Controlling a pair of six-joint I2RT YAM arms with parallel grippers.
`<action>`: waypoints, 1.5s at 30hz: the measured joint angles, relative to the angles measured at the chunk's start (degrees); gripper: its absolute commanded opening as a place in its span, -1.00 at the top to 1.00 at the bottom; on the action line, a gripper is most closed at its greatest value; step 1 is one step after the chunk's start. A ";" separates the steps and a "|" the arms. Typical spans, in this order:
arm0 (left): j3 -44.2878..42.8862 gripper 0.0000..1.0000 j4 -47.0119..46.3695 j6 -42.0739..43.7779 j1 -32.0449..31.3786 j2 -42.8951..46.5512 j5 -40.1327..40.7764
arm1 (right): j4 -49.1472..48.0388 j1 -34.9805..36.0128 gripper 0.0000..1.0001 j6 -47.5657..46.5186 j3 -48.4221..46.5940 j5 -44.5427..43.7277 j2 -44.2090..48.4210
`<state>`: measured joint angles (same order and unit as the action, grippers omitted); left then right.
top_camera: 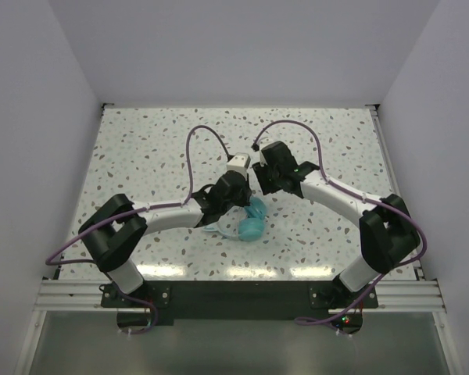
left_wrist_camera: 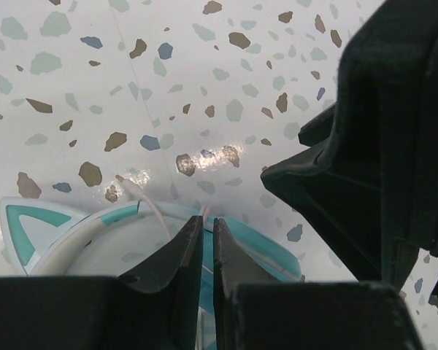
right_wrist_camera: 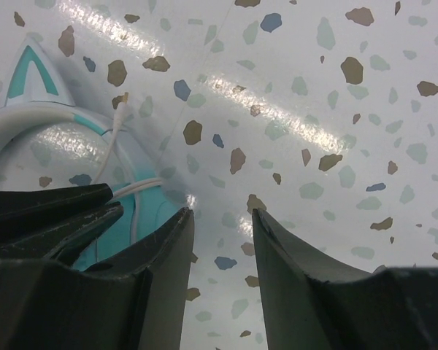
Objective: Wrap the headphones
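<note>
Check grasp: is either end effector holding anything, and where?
Left end effector appears pinched on the headphones' cord by the headband; right end effector open, empty.

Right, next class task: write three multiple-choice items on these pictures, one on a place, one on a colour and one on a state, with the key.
1. Where on the table do the headphones lie?
A. far left corner
B. near the middle
C. at the right edge

2. What colour are the earcups?
A. red
B. purple
C. teal

3. How is the right pincer?
A. open and empty
B. shut tight
C. out of view

Key:
1. B, the top view shows them mid-table.
2. C, both cups show teal from above.
3. A, only speckled table shows between its fingers.
</note>
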<state>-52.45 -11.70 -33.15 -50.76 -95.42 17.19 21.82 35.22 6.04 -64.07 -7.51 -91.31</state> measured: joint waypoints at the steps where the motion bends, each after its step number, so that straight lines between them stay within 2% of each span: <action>1: -0.02 0.69 -0.02 0.00 0.00 0.00 -0.22 | 0.00 -0.04 0.16 0.24 0.00 -0.31 0.00; 6: -0.15 0.59 -0.42 0.13 0.00 0.00 -0.55 | -0.11 -0.55 0.14 1.51 0.00 -0.98 0.07; 10: -0.17 0.42 -0.46 1.20 0.00 0.28 -0.44 | -0.37 -0.92 0.12 2.47 0.20 -1.92 1.18; 15: -0.68 0.22 1.05 2.47 0.24 2.91 0.22 | -0.52 -1.18 -0.13 4.15 1.03 -2.58 4.68; 20: -0.76 0.06 3.98 2.80 1.92 10.16 0.92 | -0.39 -1.18 -0.44 5.53 2.05 -3.67 9.35; 22: -0.85 -0.16 5.66 2.84 3.23 14.01 1.16 | -0.37 -1.18 -0.63 6.05 2.56 -3.87 11.54; 24: -0.96 -0.35 7.91 3.23 4.31 17.53 1.60 | -0.48 -1.18 -0.75 6.51 3.43 -4.11 13.97; 25: -1.05 -0.47 9.46 3.41 4.83 19.45 2.03 | -0.39 -1.18 -0.97 6.78 4.11 -4.31 15.50; 26: -1.07 -0.60 11.10 3.78 5.20 21.22 2.58 | -0.35 -1.18 -0.97 6.97 4.85 -4.59 17.09; 27: -1.07 -0.83 13.27 3.93 5.51 23.54 3.34 | -0.33 -1.22 -0.97 7.19 5.79 -5.03 19.02; 30: -1.07 -0.97 17.97 4.48 5.95 28.65 4.81 | 0.13 -1.25 -0.97 7.76 7.52 -5.51 23.26; 38: 1.01 -1.00 28.57 4.07 6.88 41.92 7.85 | 3.06 -1.27 -0.97 10.14 12.20 -6.60 33.90; 45: 6.05 -1.00 34.56 3.61 6.88 49.07 9.31 | 4.90 -1.27 -0.97 13.94 17.49 -7.43 42.05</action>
<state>-46.39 22.85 -29.54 -43.88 -46.35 26.50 26.72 33.95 19.99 -46.59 -14.94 -49.25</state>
